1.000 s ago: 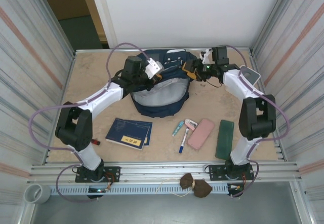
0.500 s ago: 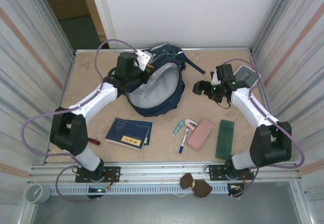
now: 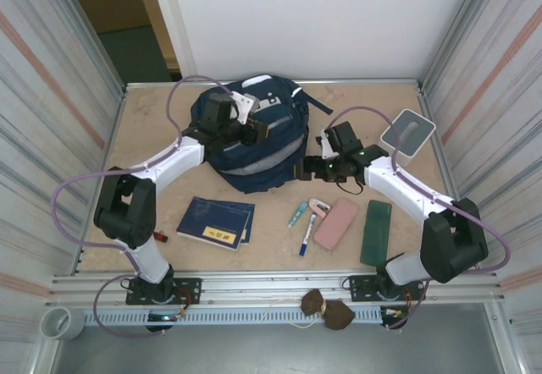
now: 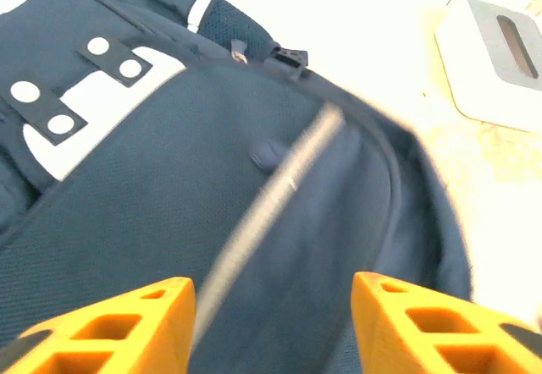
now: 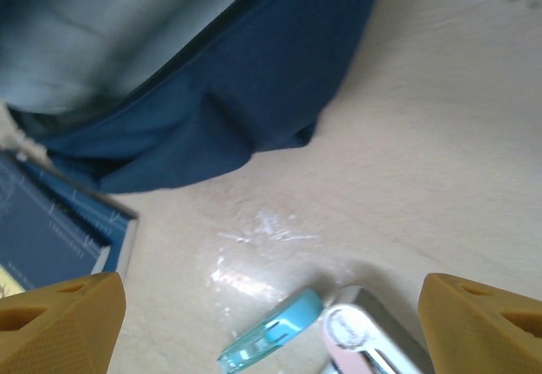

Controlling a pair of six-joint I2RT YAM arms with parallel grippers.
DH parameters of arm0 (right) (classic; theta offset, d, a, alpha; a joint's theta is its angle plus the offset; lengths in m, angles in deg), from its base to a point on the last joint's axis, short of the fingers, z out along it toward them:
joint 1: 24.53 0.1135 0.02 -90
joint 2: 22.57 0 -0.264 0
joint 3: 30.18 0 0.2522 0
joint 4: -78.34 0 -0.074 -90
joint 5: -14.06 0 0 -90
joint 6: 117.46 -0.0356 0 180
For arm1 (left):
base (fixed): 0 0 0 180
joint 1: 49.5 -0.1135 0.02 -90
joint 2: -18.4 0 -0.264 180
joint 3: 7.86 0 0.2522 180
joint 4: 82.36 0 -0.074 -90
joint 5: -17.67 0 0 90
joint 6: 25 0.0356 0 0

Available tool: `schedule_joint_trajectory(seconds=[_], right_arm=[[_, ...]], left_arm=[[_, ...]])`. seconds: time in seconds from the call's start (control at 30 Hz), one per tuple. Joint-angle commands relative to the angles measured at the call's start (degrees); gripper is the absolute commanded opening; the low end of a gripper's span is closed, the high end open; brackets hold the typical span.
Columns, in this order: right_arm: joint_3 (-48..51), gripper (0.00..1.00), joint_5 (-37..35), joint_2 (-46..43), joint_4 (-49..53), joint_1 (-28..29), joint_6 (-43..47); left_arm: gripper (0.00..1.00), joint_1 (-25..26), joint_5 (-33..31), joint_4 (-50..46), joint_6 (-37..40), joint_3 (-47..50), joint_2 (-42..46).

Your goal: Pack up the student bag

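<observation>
The bag (image 3: 258, 150) sits at the back of the table (image 3: 152, 129), in the middle, so both arms can reach it. Its mouth faces the near side and looks open only a little, with some grey inside showing.

The left gripper (image 3: 257, 126) hangs over the top of the bag. Its orange fingers (image 4: 127, 323) are apart and nothing is between them. I think it has just let go of the flap it held to keep the mouth wide.

The right gripper (image 3: 306, 169) is low, just beside the bag's near right edge. Its fingers (image 5: 59, 315) are very wide and hold nothing. I think it is ready to pick something up.

The things to pack lie in a row in front of the bag: a notebook (image 3: 216, 222), a teal pen (image 3: 297, 214), a blue pen (image 3: 306, 239), a pink case (image 3: 336, 222) and a green case (image 3: 376, 232). None is in the bag yet, so I think the packing has hardly begun
</observation>
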Motion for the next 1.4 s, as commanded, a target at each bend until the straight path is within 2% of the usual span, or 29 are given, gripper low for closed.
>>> schedule_joint_trajectory(seconds=[0.0, 0.2, 0.33, 0.5, 0.63, 0.77, 0.9, 1.0, 1.2, 1.37], right_arm=[[2.29, 0.88, 2.68, -1.52, -5.21, 5.09, -1.21], [0.11, 0.88, 4.06, 4.48, -13.69, 19.22, -6.11], [-3.26, 0.85, 5.75, 11.50, -17.73, 24.88, -10.81], [-6.33, 0.82, 7.61, 19.18, -19.81, 29.99, -15.30], [-6.89, 0.80, 7.78, 22.41, -20.48, 30.97, -17.86], [-7.01, 0.80, 5.94, 24.19, -19.55, 30.79, -18.45], [-8.27, 0.79, 7.15, 26.70, -20.42, 29.60, -18.99], [-8.99, 0.78, 6.83, 26.60, -20.26, 27.74, -18.67], [-11.85, 0.74, 7.13, 27.07, -16.59, 23.87, -16.39], [-14.12, 0.66, 8.01, 28.13, -14.10, 21.26, -14.59]], left_arm=[[0.64, -0.53, -8.17, -4.09, -8.04, 7.67, 10.13], [0.75, -3.05, -18.81, -17.25, -15.43, 23.74, 27.63], [0.77, -7.93, -22.79, -22.94, -20.69, 32.40, 36.41], [0.78, -15.76, -18.46, -24.06, -25.09, 40.37, 42.61], [0.79, -16.12, -15.14, -23.94, -26.88, 42.95, 41.75], [0.76, -15.96, -8.79, -22.68, -28.95, 45.21, 40.96], [0.70, -14.31, -5.31, -22.72, -30.38, 47.56, 43.02], [0.66, -11.20, -3.22, -23.30, -32.14, 48.75, 45.99], [0.62, -2.54, -2.62, -24.32, -35.77, 48.72, 49.58], [0.62, 6.58, -2.69, -24.12, -39.07, 48.09, 49.54]])
